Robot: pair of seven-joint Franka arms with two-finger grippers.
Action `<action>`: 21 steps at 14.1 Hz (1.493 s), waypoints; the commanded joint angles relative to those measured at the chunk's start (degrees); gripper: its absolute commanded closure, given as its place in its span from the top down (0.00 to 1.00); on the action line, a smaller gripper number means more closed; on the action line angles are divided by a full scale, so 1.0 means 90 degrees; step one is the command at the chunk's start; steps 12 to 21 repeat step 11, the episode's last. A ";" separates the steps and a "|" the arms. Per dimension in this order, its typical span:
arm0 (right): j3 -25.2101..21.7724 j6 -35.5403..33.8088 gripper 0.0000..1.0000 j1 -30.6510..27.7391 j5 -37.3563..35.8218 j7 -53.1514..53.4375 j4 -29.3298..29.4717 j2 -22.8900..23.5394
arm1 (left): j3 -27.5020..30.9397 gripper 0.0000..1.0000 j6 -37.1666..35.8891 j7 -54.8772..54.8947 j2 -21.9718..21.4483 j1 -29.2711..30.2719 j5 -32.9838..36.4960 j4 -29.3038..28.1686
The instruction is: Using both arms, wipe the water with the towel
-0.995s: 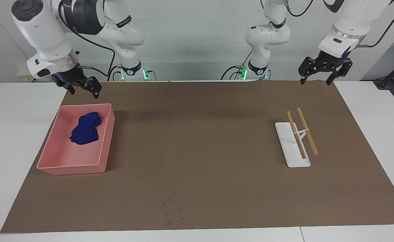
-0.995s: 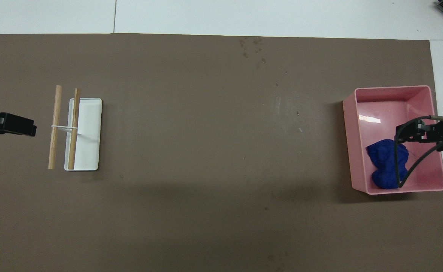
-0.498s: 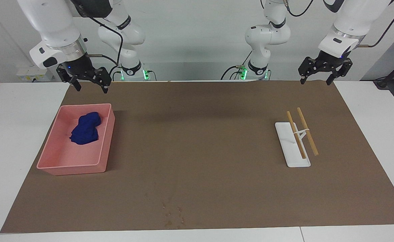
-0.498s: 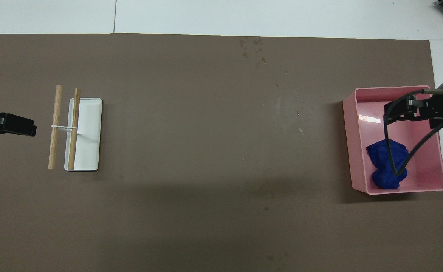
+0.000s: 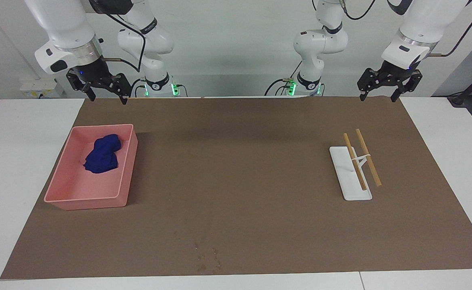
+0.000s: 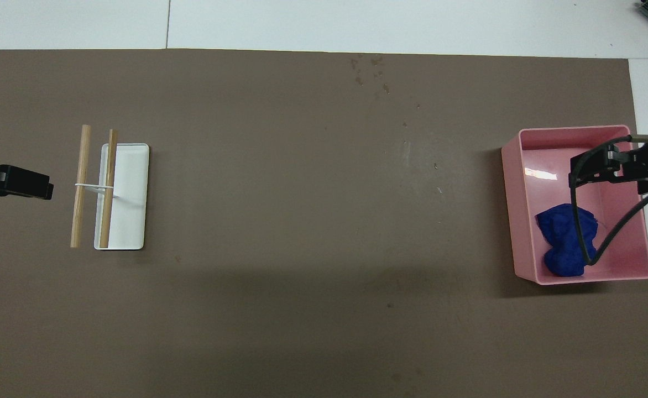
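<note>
The towel (image 5: 102,154) is a crumpled dark blue cloth lying in a pink bin (image 5: 87,198) toward the right arm's end of the mat; it also shows in the overhead view (image 6: 559,237) inside the bin (image 6: 567,131). The water (image 5: 205,257) is a patch of small droplets near the mat's edge farthest from the robots, also seen in the overhead view (image 6: 371,72). My right gripper (image 5: 108,98) hangs open and empty high above the bin (image 6: 606,166). My left gripper (image 5: 377,98) is open and empty, and the left arm waits raised over its end of the mat (image 6: 25,185).
A white stand with two wooden rods (image 5: 355,169) sits on the brown mat (image 5: 240,169) toward the left arm's end, also seen in the overhead view (image 6: 119,193). White table surface surrounds the mat.
My right gripper has risen and shifted a little toward the table's middle above the bin. The left arm, towel and water have not moved.
</note>
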 commanded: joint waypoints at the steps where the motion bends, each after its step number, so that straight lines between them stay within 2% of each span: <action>1: 0.0028 0.0362 1.00 -0.0052 -0.0002 -0.0004 -0.0311 -0.0205 | -0.0014 1.00 0.0100 0.0111 -0.0178 0.0056 -0.0066 -0.0218; 21: 0.0028 0.0323 1.00 -0.0003 0.0184 -0.0004 -0.0370 -0.0235 | -0.0014 1.00 0.0100 0.0111 -0.0178 0.0066 -0.0066 -0.0218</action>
